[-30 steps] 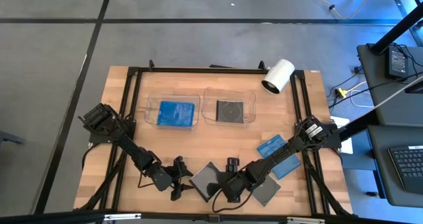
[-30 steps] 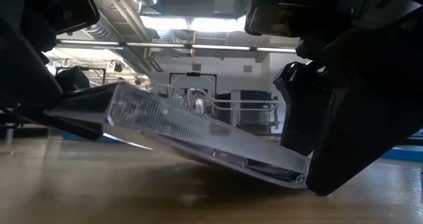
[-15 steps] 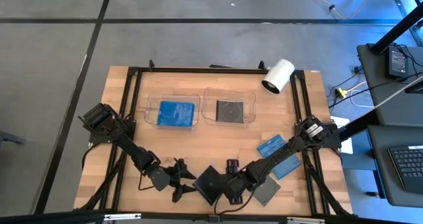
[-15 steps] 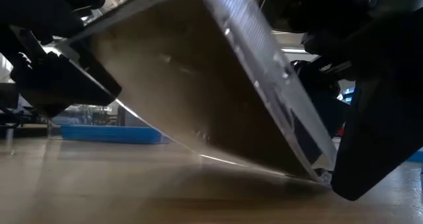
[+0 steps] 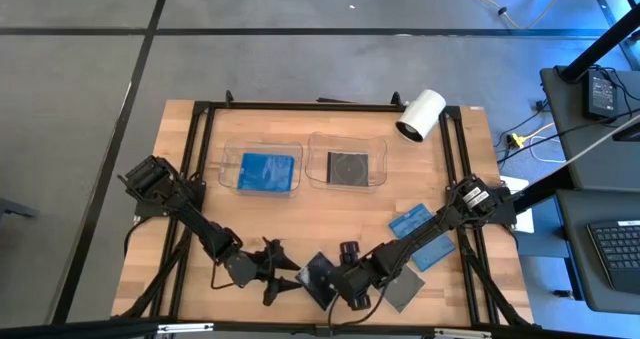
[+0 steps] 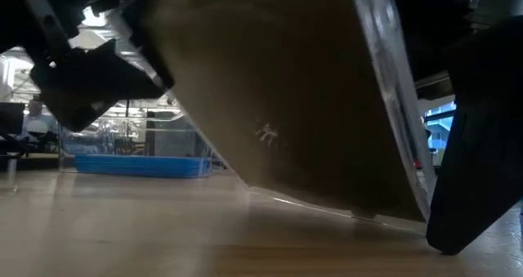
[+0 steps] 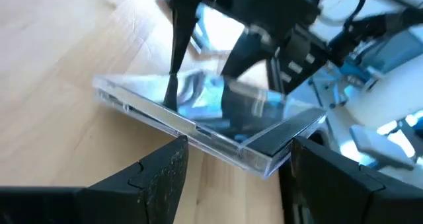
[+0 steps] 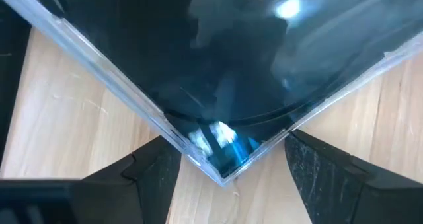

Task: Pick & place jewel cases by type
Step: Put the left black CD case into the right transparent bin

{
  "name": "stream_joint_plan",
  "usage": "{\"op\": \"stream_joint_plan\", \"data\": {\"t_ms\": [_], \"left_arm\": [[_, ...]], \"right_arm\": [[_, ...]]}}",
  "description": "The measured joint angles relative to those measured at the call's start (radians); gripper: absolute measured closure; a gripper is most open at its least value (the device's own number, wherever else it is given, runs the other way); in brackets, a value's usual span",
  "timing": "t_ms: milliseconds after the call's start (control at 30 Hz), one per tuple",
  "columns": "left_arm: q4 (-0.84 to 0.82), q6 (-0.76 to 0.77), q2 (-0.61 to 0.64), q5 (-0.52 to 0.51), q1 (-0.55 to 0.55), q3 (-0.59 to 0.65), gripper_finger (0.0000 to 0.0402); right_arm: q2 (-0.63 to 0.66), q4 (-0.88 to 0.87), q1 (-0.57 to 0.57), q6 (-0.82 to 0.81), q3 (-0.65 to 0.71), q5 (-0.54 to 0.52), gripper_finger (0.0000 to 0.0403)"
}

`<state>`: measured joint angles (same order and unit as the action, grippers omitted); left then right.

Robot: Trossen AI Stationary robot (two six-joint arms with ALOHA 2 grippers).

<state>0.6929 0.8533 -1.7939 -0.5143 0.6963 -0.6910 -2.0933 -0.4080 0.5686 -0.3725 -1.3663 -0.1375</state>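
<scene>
Now I have the dark case [image 5: 318, 278] tipped on edge near the bench's front edge, between both grippers. Its corner sits inside the right gripper [image 5: 345, 283], whose wide jaws straddle it; I can't tell if they pinch. The left gripper [image 5: 283, 276] holds the case's other end.

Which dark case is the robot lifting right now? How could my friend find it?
Look at the near edge of the wooden table, where the two arms meet. Between the left pincer and the right pincer is a dark jewel case, tipped up on one corner. The other dark case beside it lies flat, and the third sits in a clear tray.
</scene>
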Motion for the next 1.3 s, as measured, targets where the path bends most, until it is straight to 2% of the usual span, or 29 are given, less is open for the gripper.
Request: {"op": "stream_joint_plan", "data": {"t_ms": [400,567,900,1167,1300], "left_arm": [[0.071,-0.034,-0.001,-0.056,-0.004,0.0,0.0146],[0.162,-0.127,-0.001,-0.114,-0.014,0.0,0.0146],[0.175,-0.186,-0.004,-0.103,-0.028,0.002,0.0146],[0.175,-0.332,-0.003,-0.084,-0.028,0.002,0.0146],[0.192,-0.304,-0.003,-0.064,-0.045,0.003,0.0146]], "right_arm": [[-0.001,0.008,-0.003,0.069,0.0,0.004,0.0139],[-0.005,0.017,-0.004,0.127,-0.012,-0.002,0.0139],[-0.008,0.031,-0.005,0.175,-0.023,-0.032,0.0139],[-0.006,0.018,-0.005,0.172,-0.023,-0.033,0.0139],[-0.005,0.019,-0.007,0.165,-0.022,-0.031,0.0139]]}}
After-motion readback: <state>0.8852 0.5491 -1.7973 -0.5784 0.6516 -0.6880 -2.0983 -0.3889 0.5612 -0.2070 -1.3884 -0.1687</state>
